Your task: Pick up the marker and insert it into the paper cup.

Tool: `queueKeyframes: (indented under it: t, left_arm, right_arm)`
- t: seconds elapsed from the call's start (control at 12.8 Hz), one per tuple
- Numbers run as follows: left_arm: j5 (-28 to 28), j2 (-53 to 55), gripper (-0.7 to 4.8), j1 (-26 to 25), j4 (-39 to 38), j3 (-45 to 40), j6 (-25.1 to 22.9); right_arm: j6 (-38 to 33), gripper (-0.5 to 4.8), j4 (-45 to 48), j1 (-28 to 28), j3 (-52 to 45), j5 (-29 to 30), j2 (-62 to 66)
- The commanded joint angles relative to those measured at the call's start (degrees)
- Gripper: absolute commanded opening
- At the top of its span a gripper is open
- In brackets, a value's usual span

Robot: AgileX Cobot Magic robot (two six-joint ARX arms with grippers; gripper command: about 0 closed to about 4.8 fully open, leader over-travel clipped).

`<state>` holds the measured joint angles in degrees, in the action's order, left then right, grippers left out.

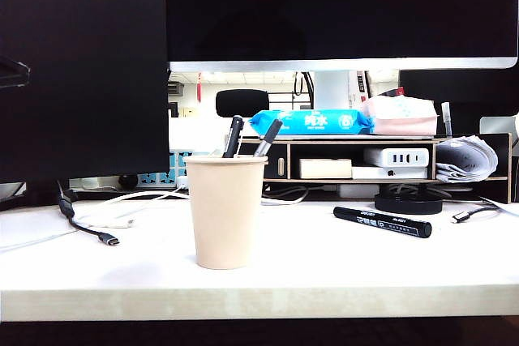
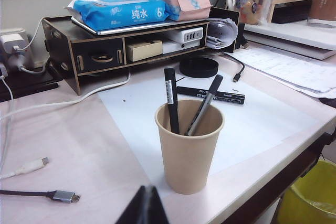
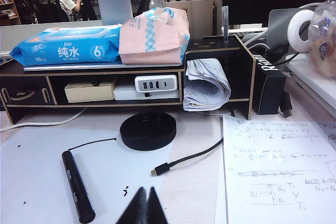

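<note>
You've got two thin dark pens (image 2: 170,100) standing tilted in the cup, tips up. Behind, a dark wooden desk organiser (image 3: 247,72) sits on the tabletop (image 1: 324,269). On top of it: a blue wet-wipe pack (image 3: 68,45) and a pink tissue pack (image 3: 155,35), touching side by side. In its shelf you see a beige box (image 3: 89,90), a white USB charger (image 3: 156,83) and rolled papers (image 3: 207,85). A black round puck (image 3: 147,130) lies just in front of the organiser. A black USB-C cable (image 3: 189,157) trails beside it. A sheet with handwritten notes (image 3: 278,166) lies nearby. Grey and white cable ends (image 2: 60,196) lie on the other side. A yellow bin (image 2: 312,195) stands below the tabletop edge.
</note>
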<state>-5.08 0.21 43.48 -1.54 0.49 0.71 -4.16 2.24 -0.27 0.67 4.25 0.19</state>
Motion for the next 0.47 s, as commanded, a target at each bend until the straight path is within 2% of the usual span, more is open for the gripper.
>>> queueKeyframes:
  t: [0.08,0.16,0.39,0.47]
  left_arm:
    - [0.2,0.0,-0.04,0.0,0.3,0.0,-0.2]
    - [0.2,0.0,-0.04,0.0,0.3,0.0,-0.2]
    - [0.2,0.0,-0.04,0.0,0.4,0.0,-0.2]
    - [0.2,0.0,-0.04,0.0,0.3,0.0,-0.2]
  right_arm:
    - [-12.4,-0.06,1.0,0.0,0.4,0.4,0.0]
    - [-17.5,-0.06,2.6,0.0,0.6,0.7,0.0]
    - [-21.5,-0.06,2.7,0.0,1.1,4.6,0.0]
    - [-21.6,-0.06,2.7,0.0,1.1,11.0,0.0]
